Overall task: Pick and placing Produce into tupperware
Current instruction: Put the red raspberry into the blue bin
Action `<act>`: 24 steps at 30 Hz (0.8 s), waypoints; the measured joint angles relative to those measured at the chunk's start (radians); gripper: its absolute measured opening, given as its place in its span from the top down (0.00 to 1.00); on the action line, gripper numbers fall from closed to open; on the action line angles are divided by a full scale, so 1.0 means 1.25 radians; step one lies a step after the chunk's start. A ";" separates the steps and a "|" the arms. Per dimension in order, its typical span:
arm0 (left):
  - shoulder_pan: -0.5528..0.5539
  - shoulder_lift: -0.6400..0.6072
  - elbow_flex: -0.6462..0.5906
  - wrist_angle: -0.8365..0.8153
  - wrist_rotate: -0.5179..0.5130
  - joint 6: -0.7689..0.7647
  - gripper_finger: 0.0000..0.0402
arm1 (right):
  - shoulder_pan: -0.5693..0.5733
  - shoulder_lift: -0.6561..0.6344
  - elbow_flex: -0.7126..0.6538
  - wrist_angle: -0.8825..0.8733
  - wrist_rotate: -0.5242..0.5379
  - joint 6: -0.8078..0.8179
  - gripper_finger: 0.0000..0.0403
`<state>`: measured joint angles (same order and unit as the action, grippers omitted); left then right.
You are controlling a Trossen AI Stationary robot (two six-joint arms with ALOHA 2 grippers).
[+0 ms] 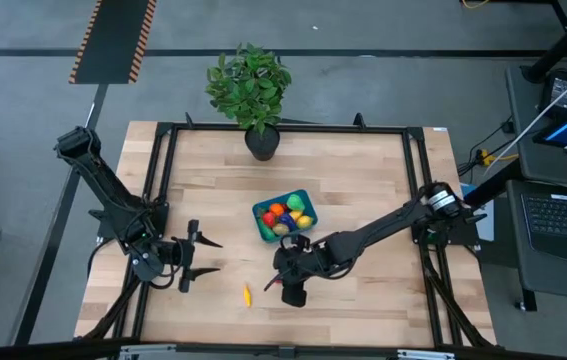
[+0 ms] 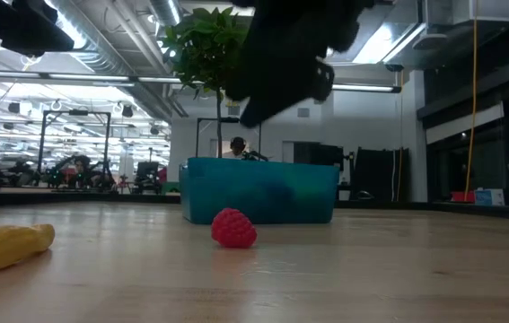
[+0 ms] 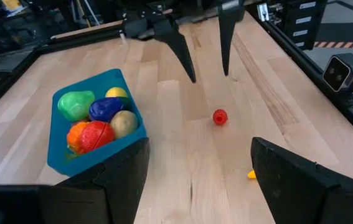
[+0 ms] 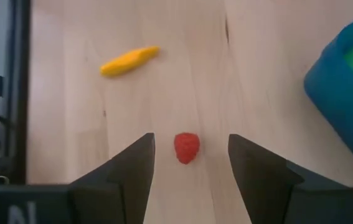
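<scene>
The teal tupperware [image 1: 260, 212] sits mid-table, holding several toy fruits: green, purple, yellow, orange and red [image 3: 95, 121]. A red raspberry [image 4: 187, 148] lies on the wood just near-side of it, also seen in the low view [image 2: 233, 228]. A yellow piece [image 1: 247, 294] lies farther toward the near-left. My right gripper [image 4: 190, 137] is open and points down over the raspberry, a finger on either side, tips above the table [image 3: 208, 76]. My left gripper [image 1: 203, 257] waits open at the table's left, fingers level and pointing right.
A potted leafy plant [image 1: 251, 85] stands at the far edge behind the tupperware. Black frame rails [image 1: 163, 180] run along the table's sides. Bare wood lies between the two grippers and along the near edge [image 1: 363, 300].
</scene>
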<state>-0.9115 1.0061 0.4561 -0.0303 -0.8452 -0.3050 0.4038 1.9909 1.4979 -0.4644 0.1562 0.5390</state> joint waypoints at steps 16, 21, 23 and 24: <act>0.000 0.000 0.000 -0.005 0.000 -0.002 0.32 | 0.010 0.103 0.000 0.047 -0.002 0.014 0.49; 0.000 0.000 0.000 -0.005 0.000 -0.002 0.32 | 0.011 0.135 0.000 0.094 -0.027 0.023 0.49; 0.000 0.000 0.000 -0.006 0.000 -0.004 0.32 | 0.011 0.144 0.000 0.104 -0.031 0.024 0.49; 0.000 0.000 0.000 -0.005 0.000 -0.005 0.32 | 0.011 0.149 0.000 0.109 -0.034 0.024 0.49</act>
<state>-0.9115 1.0061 0.4557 -0.0372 -0.8448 -0.3110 0.4179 2.1773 1.4975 -0.3276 0.1132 0.5686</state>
